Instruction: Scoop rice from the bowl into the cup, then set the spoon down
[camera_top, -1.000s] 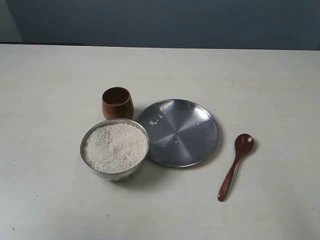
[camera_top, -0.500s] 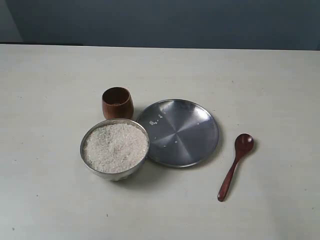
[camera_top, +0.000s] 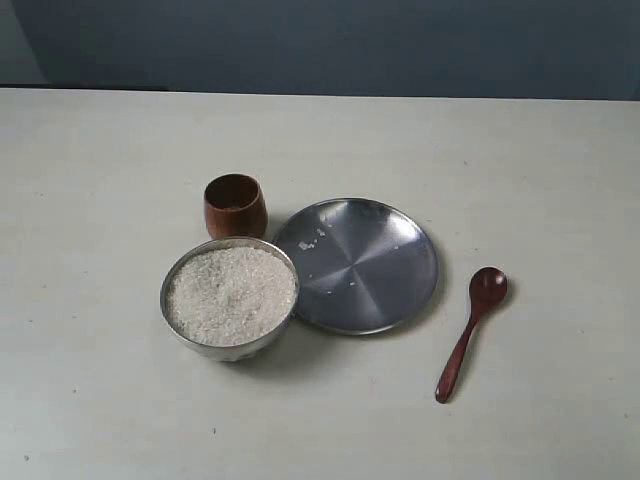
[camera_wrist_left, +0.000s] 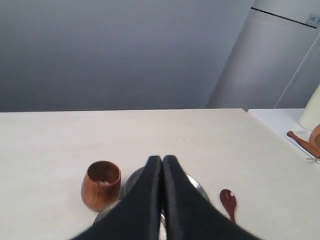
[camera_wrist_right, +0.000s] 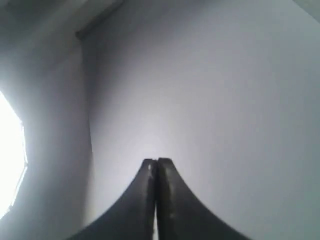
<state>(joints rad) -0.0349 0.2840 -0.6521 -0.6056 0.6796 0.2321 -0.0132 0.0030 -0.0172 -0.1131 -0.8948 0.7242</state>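
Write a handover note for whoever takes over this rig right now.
Left pincer: shut, empty, above the table, facing the cup.
Right pincer: shut, empty, aimed away from the table.
Bowl full of rice, close beside the cup and the plate.
Spoon lies on the table, right of the plate in the exterior view, untouched.
Done: nothing visible.
To do: grasp spoon, scoop rice into cup, set spoon down.
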